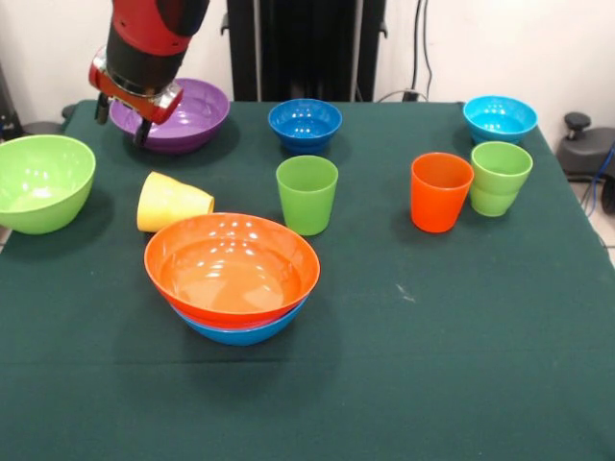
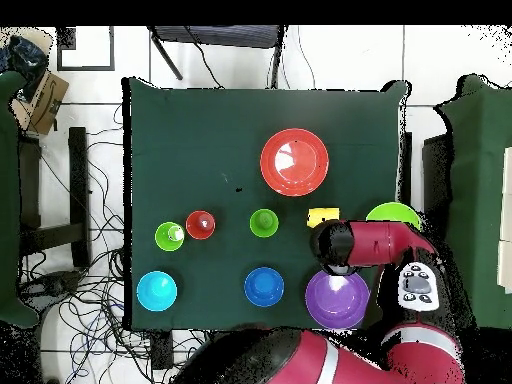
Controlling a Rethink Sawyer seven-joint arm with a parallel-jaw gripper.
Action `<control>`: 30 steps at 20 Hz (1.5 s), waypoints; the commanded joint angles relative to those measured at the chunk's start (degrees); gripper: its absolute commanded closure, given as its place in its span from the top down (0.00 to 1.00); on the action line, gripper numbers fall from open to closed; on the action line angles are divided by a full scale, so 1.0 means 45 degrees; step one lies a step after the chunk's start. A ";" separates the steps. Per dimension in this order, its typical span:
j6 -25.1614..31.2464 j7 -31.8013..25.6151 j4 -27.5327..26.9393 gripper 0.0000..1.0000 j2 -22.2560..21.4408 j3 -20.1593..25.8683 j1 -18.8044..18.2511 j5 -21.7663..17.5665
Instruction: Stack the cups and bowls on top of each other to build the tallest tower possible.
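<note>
Tower: orange bowl nested in blue bowl, near the table's middle in the front view, toward the near edge; only these two are stacked.
Purple bowl: upright on the far left of the table, alone, just under the pincer.
Lime bowl: upright at the left edge, apart from the rest.
Dark blue bowl: far side, centre, upright.
Turquoise bowl: far right corner, upright.
Yellow cup: lying on its side, mouth to the left, just behind the tower's left rim.
Green cup: upright, right of the yellow cup, behind the tower.
Orange cup: upright on the right side, just beside the light green cup.
Light green cup: upright, in front of the turquoise bowl.
Pincer: over the purple bowl's left rim, two dark fingertips pointing down and spread apart, nothing between them.
Arm: in the overhead view it reaches across between the purple and lime bowls.
</note>
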 commanded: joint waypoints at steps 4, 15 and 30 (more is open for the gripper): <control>-0.0488 -0.2194 -0.1313 1.00 0.1067 0.1916 -0.0224 -0.1062; 0.0546 -0.3506 -0.2395 1.00 0.0779 0.2454 -0.0577 -0.1427; 0.0813 -0.4477 -0.4267 1.00 0.2206 0.3274 -0.1758 -0.2005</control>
